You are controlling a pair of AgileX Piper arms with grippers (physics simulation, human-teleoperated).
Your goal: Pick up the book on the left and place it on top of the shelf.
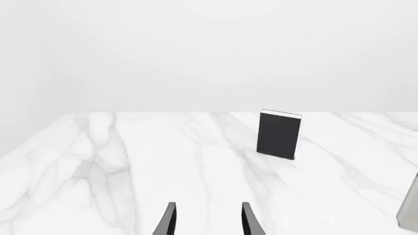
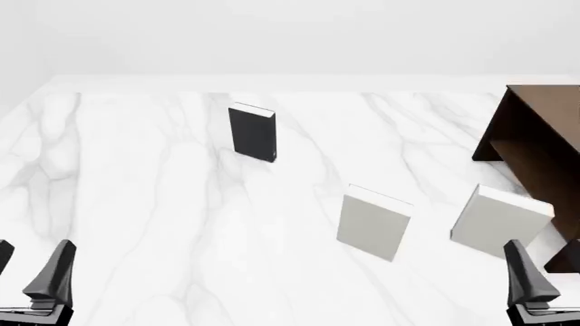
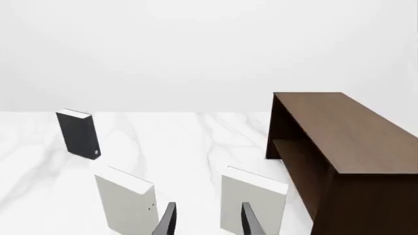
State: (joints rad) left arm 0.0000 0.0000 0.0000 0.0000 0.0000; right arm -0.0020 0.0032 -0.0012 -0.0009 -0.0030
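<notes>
Where marble spreads, one black book (image 2: 252, 132), two grey books (image 2: 373, 222), one shelf (image 2: 540, 139).

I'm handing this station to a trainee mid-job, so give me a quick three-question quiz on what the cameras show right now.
1. True or false: the black book stands upright on the marble table, untouched by either gripper.
2. How many light grey books stand between the black book and the shelf? A) one B) two C) three
3. Fill in: the fingers of the left gripper and of the right gripper are both ____ and hold nothing.

Key:
1. True.
2. B: the nearer-centre grey book and the grey book by the shelf.
3. Open.
</notes>
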